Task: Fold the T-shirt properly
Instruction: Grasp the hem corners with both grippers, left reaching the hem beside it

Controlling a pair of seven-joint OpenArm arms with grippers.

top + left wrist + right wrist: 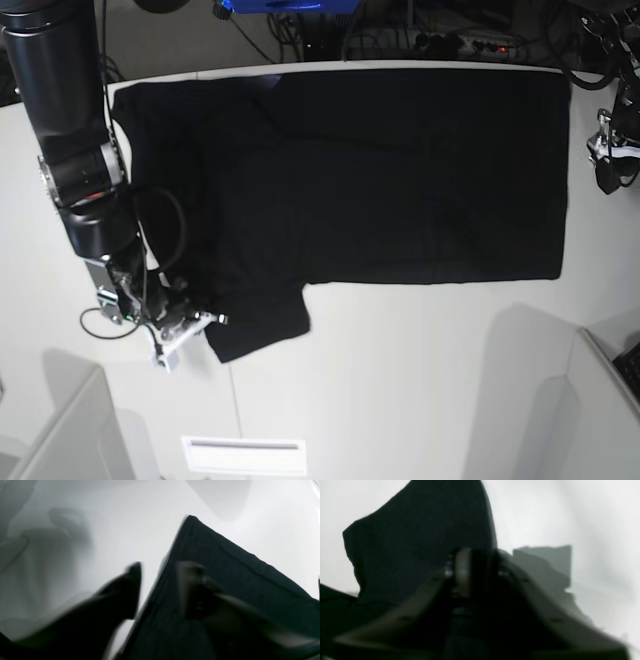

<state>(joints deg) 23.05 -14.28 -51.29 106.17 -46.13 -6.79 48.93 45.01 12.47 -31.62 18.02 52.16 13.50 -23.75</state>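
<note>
Surface: white flat tabletop (400, 380), the largest item we record; it carries the garment, with bare areas toward the near edge.

Garment: large black short-sleeved cloth T-shirt (400, 170), plain side up, no print showing. It lies spread flat across the far half of the surface, body running crosswise, one sleeve (262, 325) jutting toward the near side at the base view's left. We judge it laid out this way so both sides can be folded inward; no fold looks made yet.

Right arm: black jointed arm (70, 130), reaching down the base view's left to the sleeve's outer edge.

Right gripper (473, 562): jaws partly open, closing. In the wrist view the black cloth (420, 535) rises just behind them, so we judge they are about to pinch the sleeve hem, though blur hides the contact itself. In the base view (180, 325) it sits touching the sleeve's edge, placed to carry that sleeve over the body.

Left gripper (160, 590): jaws spread, one finger over bare surface, the other over the cloth, straddling a hemmed edge close to a corner (191, 520) of the shirt. Not gripping. We cannot find it with certainty in the base view. We judge it is still approaching that edge.

Next need: a firm hold before any lift.
</note>
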